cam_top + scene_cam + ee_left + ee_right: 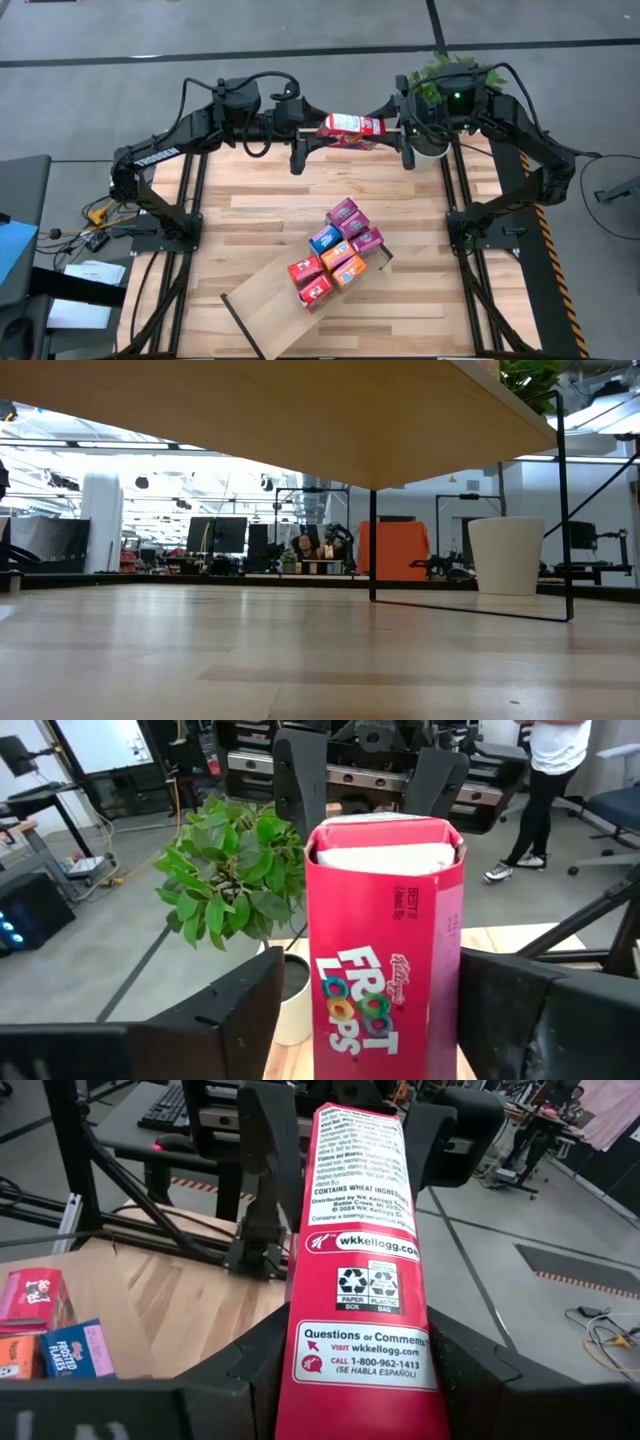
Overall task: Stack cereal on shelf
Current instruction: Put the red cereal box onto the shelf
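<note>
A red Froot Loops cereal box (352, 128) hangs in the air over the table's far edge, lying lengthwise between my two grippers. My right gripper (396, 135) is shut on its right end. My left gripper (312, 136) is open, with its fingers on either side of the box's left end. In the left wrist view a sliver of background shows between one finger (240, 1015) and the box (385, 970). Several more cereal boxes (335, 255) stand packed together on the far end of the shelf (268, 300), a pale board lying slantwise on the table's near half. My right gripper pinches the box's end nearest the right arm between its two fingers. They lie on the two faces either side of the printed side panel (365, 1370). The fingers come about level from the table's right and lie along the box. The box is lifted clear and roughly level.
A leafy plant (445, 80) in a white pot (505, 555) stands at the table's far right, just behind my right gripper. Bare planks (250, 215) lie between the arms and the shelf. The shelf's thin black legs (372, 545) show in the low view. A person (555, 770) stands beyond the table.
</note>
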Controlling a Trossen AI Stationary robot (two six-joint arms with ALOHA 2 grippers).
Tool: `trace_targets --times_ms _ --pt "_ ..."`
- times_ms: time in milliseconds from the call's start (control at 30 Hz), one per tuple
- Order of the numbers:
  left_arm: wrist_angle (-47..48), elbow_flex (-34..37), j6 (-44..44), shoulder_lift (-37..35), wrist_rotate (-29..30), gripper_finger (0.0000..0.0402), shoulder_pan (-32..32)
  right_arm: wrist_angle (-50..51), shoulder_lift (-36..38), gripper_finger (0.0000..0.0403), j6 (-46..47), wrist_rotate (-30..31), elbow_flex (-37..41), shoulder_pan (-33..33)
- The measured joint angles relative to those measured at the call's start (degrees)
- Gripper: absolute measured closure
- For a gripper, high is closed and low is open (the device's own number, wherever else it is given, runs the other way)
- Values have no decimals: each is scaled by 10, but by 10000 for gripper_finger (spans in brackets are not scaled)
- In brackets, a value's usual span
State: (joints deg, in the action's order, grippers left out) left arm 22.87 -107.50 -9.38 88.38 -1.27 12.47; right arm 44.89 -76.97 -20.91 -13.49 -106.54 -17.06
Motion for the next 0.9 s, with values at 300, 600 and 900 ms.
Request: trace_targets --times_ms 300,600,900 --pt "0 0 6 -1 1 202 0 -1 1 164 -2 0 0 0" --pt "3 0 6 -1 2 241 0 -1 1 153 -2 0 0 0" --pt "36 0 2 -14 15 246 -1 25 19 153 -40 50 -25 -3"
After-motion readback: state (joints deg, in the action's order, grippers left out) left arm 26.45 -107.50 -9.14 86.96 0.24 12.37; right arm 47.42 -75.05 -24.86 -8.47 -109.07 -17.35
